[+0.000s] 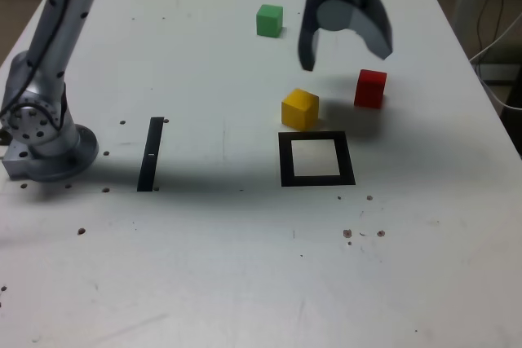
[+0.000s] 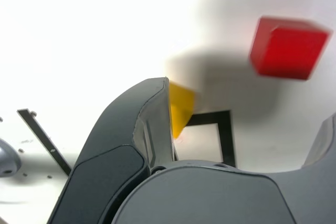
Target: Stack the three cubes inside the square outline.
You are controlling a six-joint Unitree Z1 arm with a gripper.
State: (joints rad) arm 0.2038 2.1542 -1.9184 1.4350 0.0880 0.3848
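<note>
Three cubes lie apart on the white table (image 1: 204, 266). The green cube (image 1: 269, 20) is farthest back, the yellow cube (image 1: 300, 109) sits just behind the square outline (image 1: 316, 159), and the red cube (image 1: 370, 88) is to the exterior view's right of the yellow one. The outline's white centre holds nothing. My gripper (image 1: 344, 56) hangs open above the table between the green and red cubes, holding nothing. In the wrist view the red cube (image 2: 289, 48) shows between the spread fingers, and one finger (image 2: 131, 145) half hides the yellow cube (image 2: 180, 106) and the outline (image 2: 224, 135).
A straight black strip (image 1: 151, 154) lies at the exterior view's left, near the arm's base (image 1: 41, 140). Small dark specks dot the table. The table's right edge runs close to the red cube, with cables beyond it.
</note>
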